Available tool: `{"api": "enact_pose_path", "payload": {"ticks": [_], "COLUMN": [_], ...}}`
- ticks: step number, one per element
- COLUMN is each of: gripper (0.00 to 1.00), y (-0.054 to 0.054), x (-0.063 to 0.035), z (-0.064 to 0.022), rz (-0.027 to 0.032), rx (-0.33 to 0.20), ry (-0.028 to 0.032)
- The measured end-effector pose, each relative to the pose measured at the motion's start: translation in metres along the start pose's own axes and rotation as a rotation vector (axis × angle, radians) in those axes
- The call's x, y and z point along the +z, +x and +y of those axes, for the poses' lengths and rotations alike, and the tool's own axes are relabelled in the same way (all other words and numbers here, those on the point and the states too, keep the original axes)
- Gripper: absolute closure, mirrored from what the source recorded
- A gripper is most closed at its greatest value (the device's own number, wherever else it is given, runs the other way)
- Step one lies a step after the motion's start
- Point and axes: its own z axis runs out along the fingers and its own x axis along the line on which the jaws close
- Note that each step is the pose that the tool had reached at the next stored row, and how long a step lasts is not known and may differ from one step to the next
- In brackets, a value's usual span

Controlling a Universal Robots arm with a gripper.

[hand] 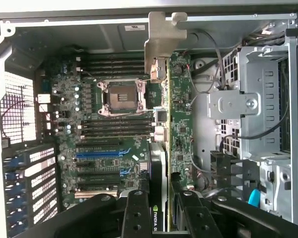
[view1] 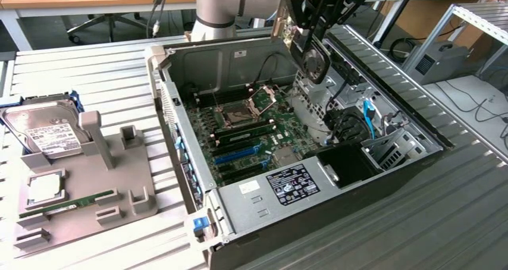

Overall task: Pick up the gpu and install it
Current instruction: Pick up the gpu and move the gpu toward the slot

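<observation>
The gripper (hand: 163, 210) clamps the gpu (hand: 158, 168) above the open computer case (view1: 254, 201).

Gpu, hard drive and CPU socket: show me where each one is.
gpu (view1: 316, 63), exterior view, on its black cooler fan.
hard drive (view1: 51, 139), exterior view, on its white label.
CPU socket (hand: 120, 96), wrist view, socket centre.
</observation>
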Motion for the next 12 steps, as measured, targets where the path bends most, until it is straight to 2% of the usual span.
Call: {"api": "enact_pose_path", "payload": {"ticks": [4, 8, 12], "gripper": [0.73, 0.73, 0.73], "y": [-0.007, -0.007, -0.016], "x": [0.0001, 0.0002, 0.0004], "z": [0.0003, 0.0004, 0.0008], "rz": [0.0001, 0.0000, 0.0003], "rx": [0.000, 0.000, 0.000], "ry": [0.0001, 0.0000, 0.0002]}}
